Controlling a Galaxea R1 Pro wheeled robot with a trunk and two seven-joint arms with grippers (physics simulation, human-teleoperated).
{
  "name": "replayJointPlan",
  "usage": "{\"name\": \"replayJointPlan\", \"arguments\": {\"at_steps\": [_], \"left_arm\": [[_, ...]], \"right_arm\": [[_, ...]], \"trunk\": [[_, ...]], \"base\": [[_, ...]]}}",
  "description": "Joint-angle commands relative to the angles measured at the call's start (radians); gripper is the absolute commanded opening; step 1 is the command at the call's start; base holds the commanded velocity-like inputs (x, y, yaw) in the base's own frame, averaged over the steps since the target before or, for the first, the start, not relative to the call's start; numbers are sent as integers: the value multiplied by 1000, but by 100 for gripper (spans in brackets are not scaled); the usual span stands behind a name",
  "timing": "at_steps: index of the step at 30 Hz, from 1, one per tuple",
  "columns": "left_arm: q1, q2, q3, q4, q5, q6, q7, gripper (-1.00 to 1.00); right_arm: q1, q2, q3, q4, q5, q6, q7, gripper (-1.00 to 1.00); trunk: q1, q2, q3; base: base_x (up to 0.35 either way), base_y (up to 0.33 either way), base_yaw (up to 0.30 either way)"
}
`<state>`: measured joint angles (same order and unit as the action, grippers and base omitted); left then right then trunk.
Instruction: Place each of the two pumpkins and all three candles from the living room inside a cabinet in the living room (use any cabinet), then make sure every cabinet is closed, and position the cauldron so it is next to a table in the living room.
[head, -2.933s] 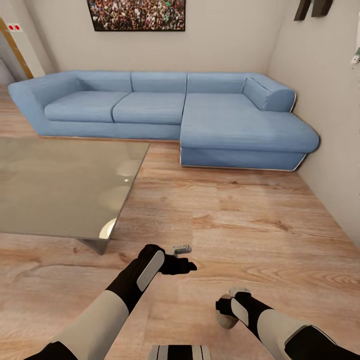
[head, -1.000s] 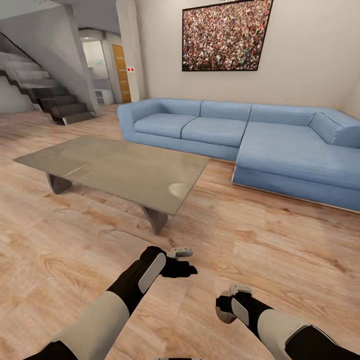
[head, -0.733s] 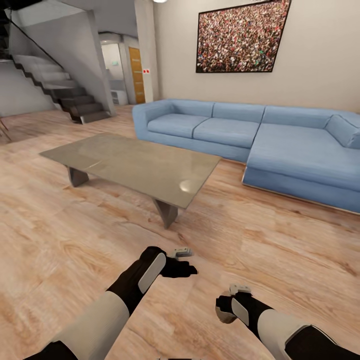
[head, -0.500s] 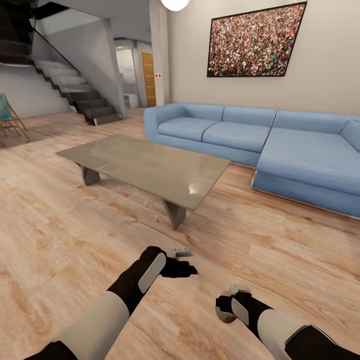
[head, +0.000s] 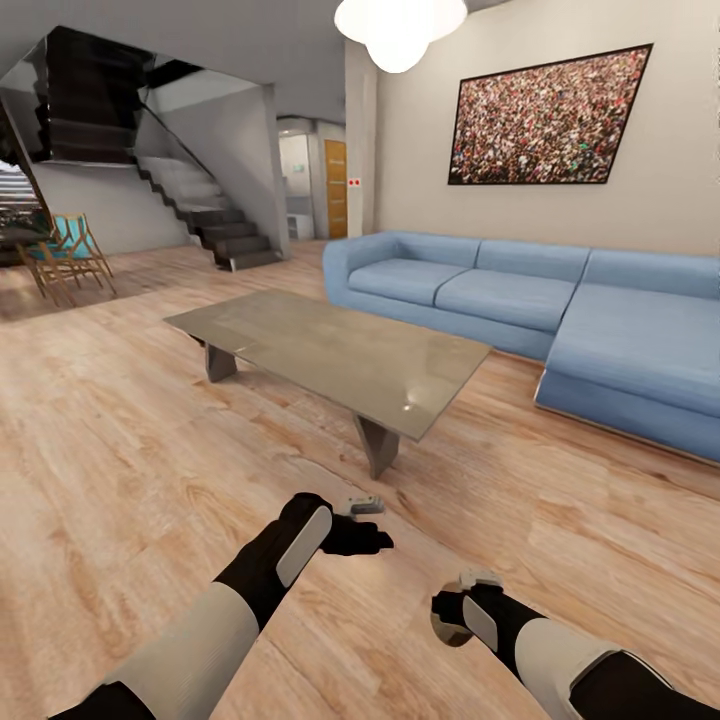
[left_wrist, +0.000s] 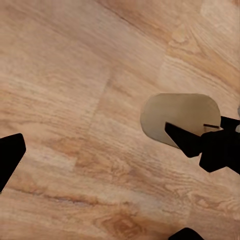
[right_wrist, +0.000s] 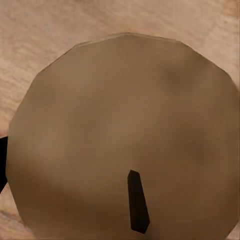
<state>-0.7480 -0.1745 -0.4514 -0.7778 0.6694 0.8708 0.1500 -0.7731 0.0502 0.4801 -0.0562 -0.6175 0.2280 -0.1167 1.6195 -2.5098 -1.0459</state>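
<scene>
My right gripper (head: 455, 612) is shut on a cream-beige candle (head: 446, 634), held low over the wooden floor. The right wrist view looks straight at the candle's flat top (right_wrist: 125, 135) and its small dark wick (right_wrist: 138, 207). The same candle (left_wrist: 175, 117) shows in the left wrist view, gripped by black fingers (left_wrist: 192, 142). My left gripper (head: 372, 522) hangs open with nothing between its fingers. The long, low coffee table (head: 340, 350) with a glossy grey top stands ahead. The pumpkins, the cabinet and the cauldron are out of view.
A blue corner sofa (head: 520, 295) runs along the right wall under a framed crowd picture (head: 550, 115). Stairs (head: 205, 215) rise at the back left, with a wooden chair (head: 70, 255) at the far left. Bare wooden floor (head: 120, 430) lies left of the table.
The whole view has swung left and tilted up: the sofa and table slid right, and the stairs, wooden chair and ceiling lamp came in. Both arms keep their pose, the candle still held.
</scene>
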Motion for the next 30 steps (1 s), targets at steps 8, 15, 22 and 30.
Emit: {"name": "replayJointPlan", "arguments": {"at_steps": [8, 15, 22, 30], "left_arm": [[-1, 0, 0, 10, 9, 2, 12, 100], [-1, 13, 6, 18, 3, 1, 40, 100], [-1, 59, 8, 19, 4, 0, 94, 100], [-1, 95, 36, 59, 4, -1, 97, 100]], "right_arm": [[0, -1, 8, -2, -10, 6, -6, -100], [2, 0, 8, -3, -11, 7, -5, -100], [2, 0, 4, -11, -11, 7, -4, -100], [0, 0, 2, -13, -12, 19, -4, -100]], "trunk": [[-4, 2, 30], [-7, 3, 57], [-10, 5, 84], [-10, 5, 83]], "base": [[0, 0, 27], [0, 0, 255], [0, 0, 291], [0, 0, 292]]}}
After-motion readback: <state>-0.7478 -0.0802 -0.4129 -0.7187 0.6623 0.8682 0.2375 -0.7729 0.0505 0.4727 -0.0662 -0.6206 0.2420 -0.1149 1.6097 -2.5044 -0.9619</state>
